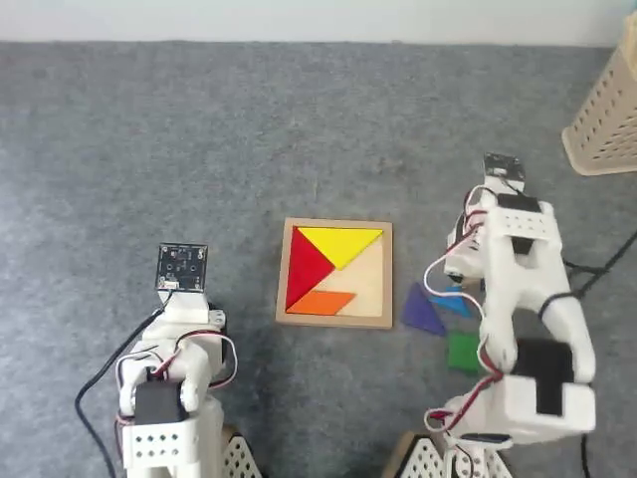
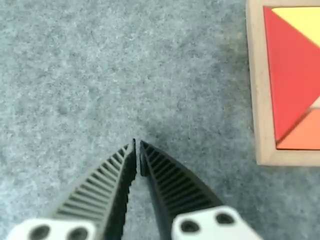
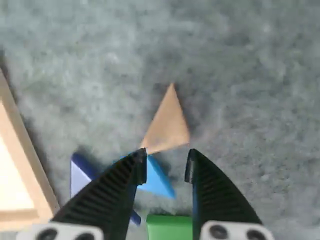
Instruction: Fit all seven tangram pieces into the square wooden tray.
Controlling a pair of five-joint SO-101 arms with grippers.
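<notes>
Grey, carpet-like cloth covers the table point(image 1: 199, 129), with a pale wicker basket point(image 1: 607, 110) at its far corner and the square wooden tray point(image 1: 289, 274) lying flat between the two arms. By my count the job is a little under half done. Three of the seven pieces sit inside the tray: one yellow triangle point(image 1: 340, 244) along the far edge, one red triangle point(image 1: 307, 267) against the side nearer the left arm, and one orange parallelogram point(image 1: 320, 303) at the near edge. The rest of the tray floor is bare wood. Four pieces wait on the cloth beside the tray on the right arm's side: one purple triangle point(image 1: 422, 311) just beside the tray, one blue triangle point(image 1: 456, 304) next to it, one green square point(image 1: 463, 352) a little nearer the arm bases, and one tan triangle point(image 3: 167, 122) whose corner touches or nearly touches the blue one. The left fingers point(image 2: 110, 185) are closed almost tip to tip, grip nothing, and sit over bare cloth beside the tray. The right fingers point(image 3: 117, 190) are parted by a moderate gap and are empty, hovering over the spot where the blue and tan triangles meet. All four loose pieces have yet to go in.
</notes>
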